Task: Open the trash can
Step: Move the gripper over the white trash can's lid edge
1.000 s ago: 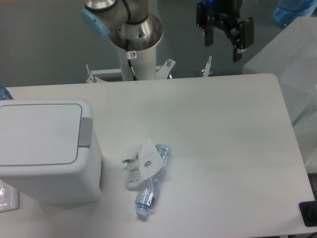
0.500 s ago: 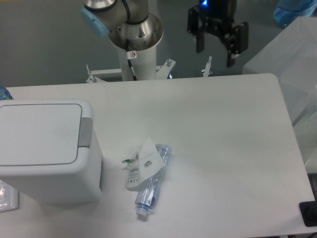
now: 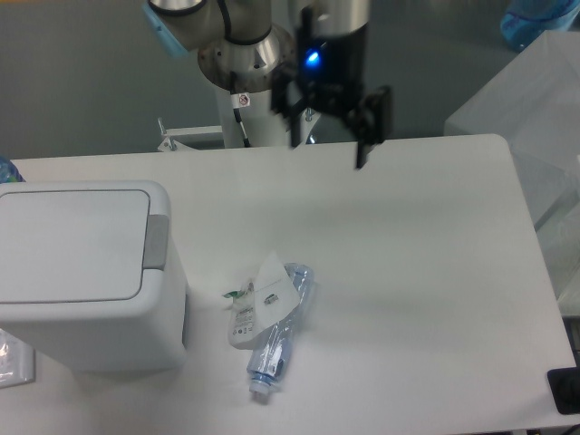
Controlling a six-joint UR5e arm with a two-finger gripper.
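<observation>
1. Table (image 3: 408, 272): white, rounded corners, fills most of the view. Bears the bin at the left and a bottle near the middle; elsewhere bare surface.
2. Trash can (image 3: 86, 281): large boxy white bin at the table's left edge, partly cut off by the frame. Lid (image 3: 72, 243) flat and fully down, flush with the body. Contents hidden; cannot tell whether anything lies inside.
3. Arm base (image 3: 246, 63): white column beyond the far table edge, pale blue joint cap above it.
4. Gripper (image 3: 328, 131): black, two fingers pointing down, blue light on the wrist. Hangs over the far edge of the table, well apart from the bin. Fingers spread wide with nothing between them. Image slightly blurred here.
5. Crushed bottle (image 3: 272, 331): clear plastic, lying flat near the table's middle, just right of the bin and not touching it. Label and a scrap of white paper (image 3: 267, 288) on top. No visible liquid inside, as far as can be told.
6. Push tab (image 3: 156, 241): grey strip at the lid's right edge, facing the bottle. Untouched.
7. Progress, as judged: nothing of the opening done. Remaining: bring the fingers across and down to the grey tab, press it, let the lid rise.
</observation>
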